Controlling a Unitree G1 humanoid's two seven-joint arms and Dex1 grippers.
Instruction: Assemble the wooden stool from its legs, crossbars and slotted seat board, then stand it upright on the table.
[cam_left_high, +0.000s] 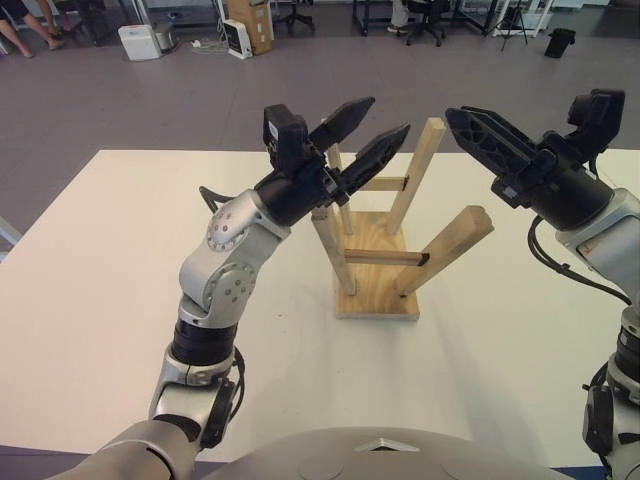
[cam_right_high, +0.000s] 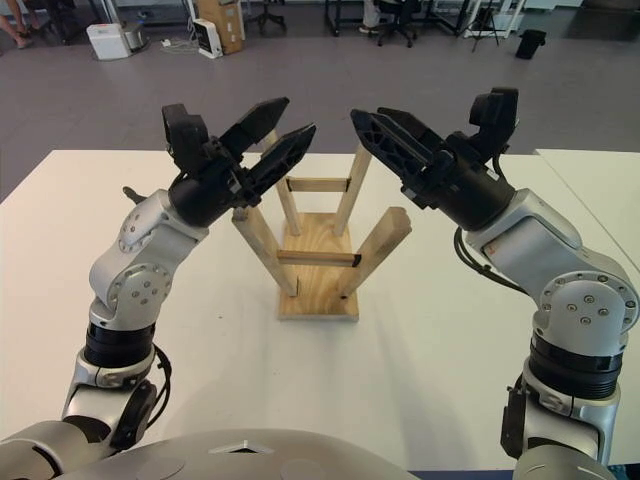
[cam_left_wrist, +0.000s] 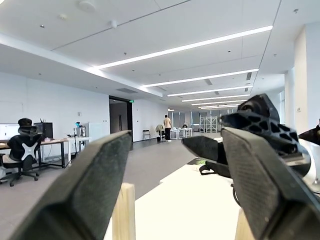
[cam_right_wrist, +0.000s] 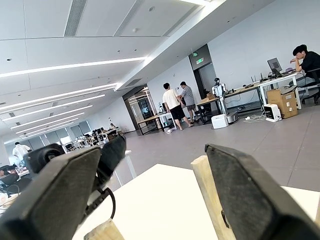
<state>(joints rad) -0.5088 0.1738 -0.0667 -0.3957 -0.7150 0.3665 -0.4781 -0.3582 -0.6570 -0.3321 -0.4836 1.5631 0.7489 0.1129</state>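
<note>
My open left gripper (cam_left_high: 388, 116) and right gripper (cam_left_high: 456, 118) hover beside the upturned stool (cam_left_high: 372, 257), seat board (cam_left_high: 380, 300) flat on the table (cam_left_high: 100, 260).

Pale wooden stool (cam_left_high: 380, 257), white table (cam_left_high: 100, 280), black left pincer (cam_left_high: 390, 114), black right pincer (cam_right_high: 366, 113), grey floor (cam_left_high: 150, 100)
</note>
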